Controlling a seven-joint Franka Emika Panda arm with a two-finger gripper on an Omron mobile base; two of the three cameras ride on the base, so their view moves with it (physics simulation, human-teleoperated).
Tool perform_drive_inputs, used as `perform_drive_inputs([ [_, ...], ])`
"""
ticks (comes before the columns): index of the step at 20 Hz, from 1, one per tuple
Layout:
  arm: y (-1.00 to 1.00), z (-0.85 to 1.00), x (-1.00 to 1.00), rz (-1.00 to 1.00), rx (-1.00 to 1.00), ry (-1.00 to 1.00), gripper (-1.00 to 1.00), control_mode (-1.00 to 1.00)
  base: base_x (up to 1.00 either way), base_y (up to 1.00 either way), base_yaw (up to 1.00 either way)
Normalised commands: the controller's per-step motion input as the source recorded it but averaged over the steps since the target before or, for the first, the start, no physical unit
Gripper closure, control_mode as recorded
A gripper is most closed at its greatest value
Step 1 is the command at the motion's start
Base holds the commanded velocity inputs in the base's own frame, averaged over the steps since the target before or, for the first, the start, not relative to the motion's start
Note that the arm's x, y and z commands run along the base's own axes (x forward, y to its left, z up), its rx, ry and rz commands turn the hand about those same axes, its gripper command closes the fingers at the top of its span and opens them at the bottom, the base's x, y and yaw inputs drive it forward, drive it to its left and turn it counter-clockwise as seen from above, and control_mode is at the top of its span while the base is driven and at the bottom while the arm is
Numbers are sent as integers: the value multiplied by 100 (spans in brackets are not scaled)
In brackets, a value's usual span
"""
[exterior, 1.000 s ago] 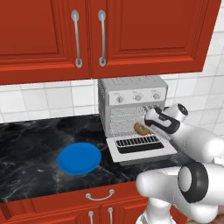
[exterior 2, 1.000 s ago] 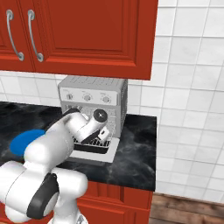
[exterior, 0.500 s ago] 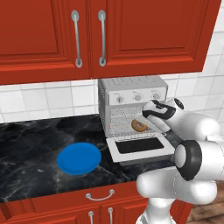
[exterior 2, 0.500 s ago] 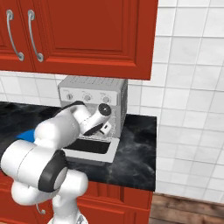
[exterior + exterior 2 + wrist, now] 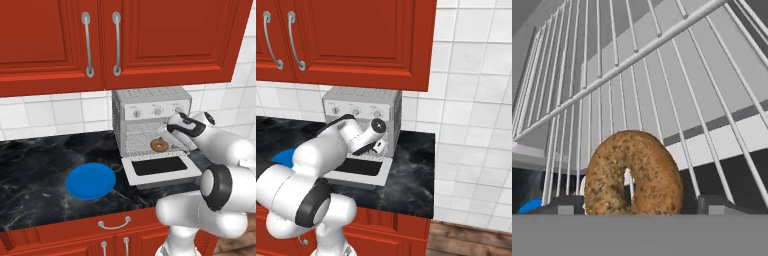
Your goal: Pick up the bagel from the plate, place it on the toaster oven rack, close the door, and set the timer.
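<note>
The bagel [image 5: 159,145] rests on the toaster oven rack [image 5: 145,134] inside the open toaster oven, just right of the middle. My gripper [image 5: 173,138] is at the bagel's right side, reaching into the oven mouth. In the hand view the bagel [image 5: 633,175] lies between my spread fingertips [image 5: 714,204], with a gap on its right, and the wire rack [image 5: 662,90] runs beneath it. My gripper [image 5: 639,204] is open. The door [image 5: 159,168] lies folded down flat. The blue plate [image 5: 91,181] is bare on the counter to the left.
The toaster oven [image 5: 150,107] stands against the tiled wall with three knobs [image 5: 158,111] along its top panel. Red cabinets hang above and the counter's front edge is close below the door. From the right base view my arm [image 5: 326,150] covers most of the plate [image 5: 285,157].
My jaws have spread apart and let go of the bagel, which has settled flat on the rack. The hand has barely shifted.
</note>
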Motion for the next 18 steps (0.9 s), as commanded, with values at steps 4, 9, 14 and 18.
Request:
perform_drive_inputs([
  [4,-4,47,-25,0,0,-12,-100,-100,0,0,0],
  [9,-6,39,-64,0,0,-5,-100,-100,0,0,0],
  [14,-3,1,-49,0,-2,15,-100,-100,0,0,0],
  [18,0,-16,-4,0,-7,20,-100,-100,0,0,0],
])
